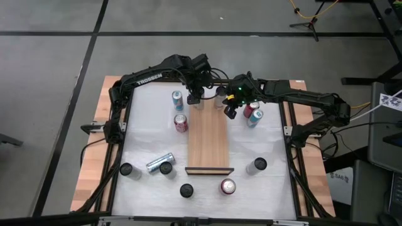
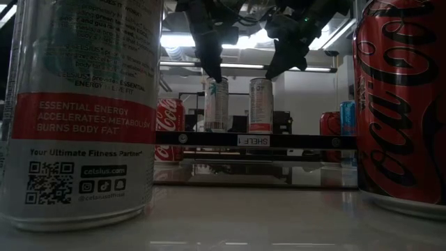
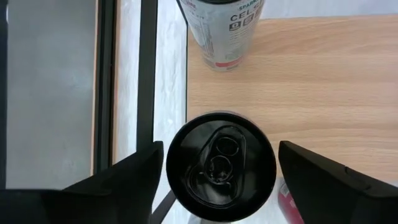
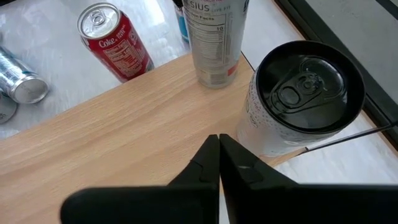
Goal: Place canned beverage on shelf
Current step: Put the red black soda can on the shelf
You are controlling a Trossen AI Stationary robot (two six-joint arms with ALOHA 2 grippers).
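Observation:
The shelf [image 1: 209, 141] is a light wooden plank in the table's middle, with a dark lip at its near end. Two white cans stand upright at its far end. My left gripper [image 3: 221, 149] points down over the left one, a black-topped can [image 3: 221, 167]. It is open, with a finger on either side of the can's top and a thin gap to each. The right can [image 4: 298, 93] stands beside it. My right gripper [image 4: 219, 162] is shut and hangs empty above the shelf, just near of that can.
Loose cans stand around the shelf: a blue one [image 1: 178, 98] and a Coke can [image 1: 181, 122] to its left, and red and blue ones [image 1: 252, 115] to its right. A silver can [image 1: 159, 163] lies near left. Several more stand along the near edge.

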